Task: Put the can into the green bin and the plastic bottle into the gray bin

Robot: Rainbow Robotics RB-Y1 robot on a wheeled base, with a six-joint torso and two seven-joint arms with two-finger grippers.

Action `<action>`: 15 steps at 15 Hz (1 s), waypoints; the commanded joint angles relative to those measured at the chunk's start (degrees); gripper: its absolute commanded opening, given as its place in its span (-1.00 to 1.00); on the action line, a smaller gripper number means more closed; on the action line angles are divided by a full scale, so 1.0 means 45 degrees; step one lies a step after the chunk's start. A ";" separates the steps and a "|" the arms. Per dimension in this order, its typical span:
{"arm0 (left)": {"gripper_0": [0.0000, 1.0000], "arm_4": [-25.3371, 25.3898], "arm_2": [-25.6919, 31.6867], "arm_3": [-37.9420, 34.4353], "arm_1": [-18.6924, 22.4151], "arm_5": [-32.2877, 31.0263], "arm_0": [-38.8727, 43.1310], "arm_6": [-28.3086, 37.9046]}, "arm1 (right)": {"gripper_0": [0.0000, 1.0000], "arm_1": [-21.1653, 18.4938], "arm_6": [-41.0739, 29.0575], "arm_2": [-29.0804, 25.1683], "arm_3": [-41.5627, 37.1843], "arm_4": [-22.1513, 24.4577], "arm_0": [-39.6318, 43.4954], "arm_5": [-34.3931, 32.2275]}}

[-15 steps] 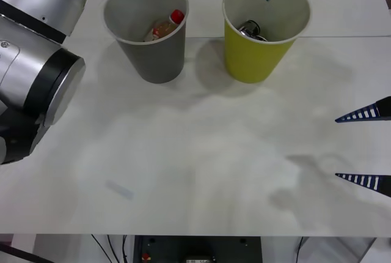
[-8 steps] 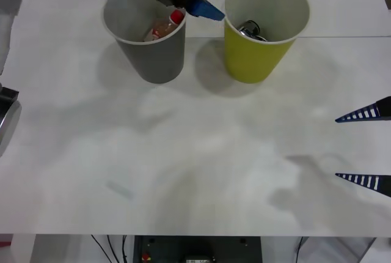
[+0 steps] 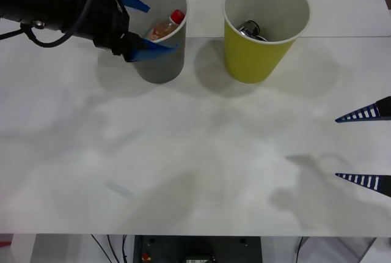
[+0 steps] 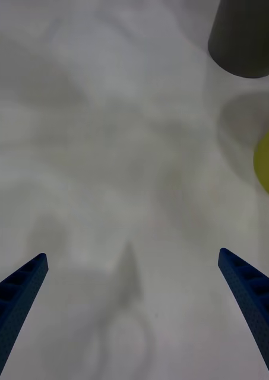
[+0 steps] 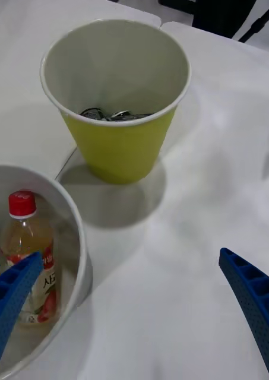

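Observation:
The gray bin stands at the back left of the table with the plastic bottle inside, red cap up. To its right the green bin holds the silver can. My left gripper hovers open at the gray bin's left rim, one blue finger above the opening and one across its front wall. The left wrist view looks down on the bottle in the gray bin and the can in the green bin. My right gripper waits open at the table's right edge.
The white table stretches wide between the bins and the front edge. In the right wrist view the open right gripper faces bare tabletop, with the gray bin and an edge of the green bin far off.
My left arm has swung from above the green bin leftward across the gray bin and lower, ending at the gray bin's left side. The right gripper has stayed still.

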 commanded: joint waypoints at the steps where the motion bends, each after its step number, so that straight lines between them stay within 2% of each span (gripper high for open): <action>1: 1.00 0.0211 0.0480 -0.0682 0.0549 0.0044 0.1098 -0.0894 | 1.00 0.0000 0.0000 0.0000 -0.0001 0.0000 0.0000 0.0000; 11: 1.00 0.2496 0.3351 -0.0819 0.1174 0.0044 0.5590 -0.6577 | 1.00 0.0000 0.0000 0.0000 -0.0001 0.0000 0.0000 0.0000; 15: 1.00 0.3101 0.4015 -0.0838 0.1603 0.0024 0.7152 -0.8648 | 1.00 0.0000 0.0000 0.0000 -0.0001 0.0000 0.0000 0.0000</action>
